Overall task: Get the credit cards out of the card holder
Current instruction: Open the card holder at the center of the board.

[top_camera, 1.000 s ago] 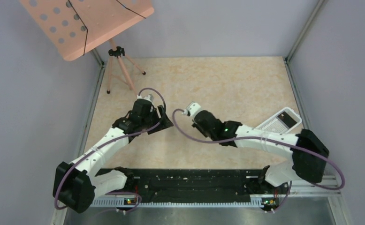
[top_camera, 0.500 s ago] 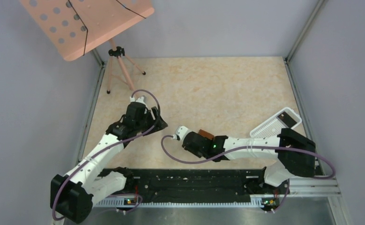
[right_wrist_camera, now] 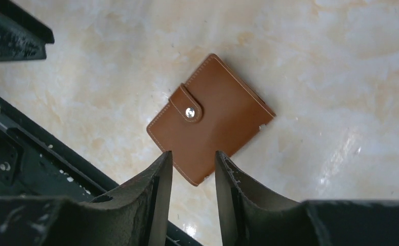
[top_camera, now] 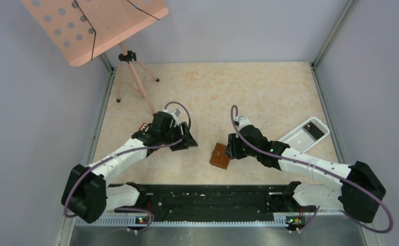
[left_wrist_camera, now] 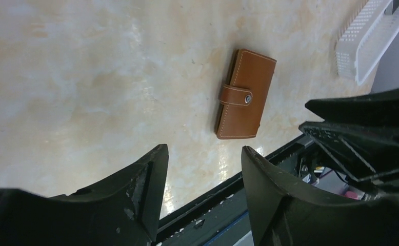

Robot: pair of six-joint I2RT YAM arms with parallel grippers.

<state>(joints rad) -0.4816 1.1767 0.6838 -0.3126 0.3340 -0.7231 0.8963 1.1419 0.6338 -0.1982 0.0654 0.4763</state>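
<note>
Card holder: brown, leather-like, pale stitching along the edges. It is folded shut, with the snap tab fastened by a metal stud. It is laid flat, tab side up, slightly skewed, mid-scene toward the near edge.

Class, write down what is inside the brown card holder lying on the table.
The card holder lies closed, its tab snapped over the front. Only brown outer leather shows; whatever is inside, cards or not, is covered.
</note>
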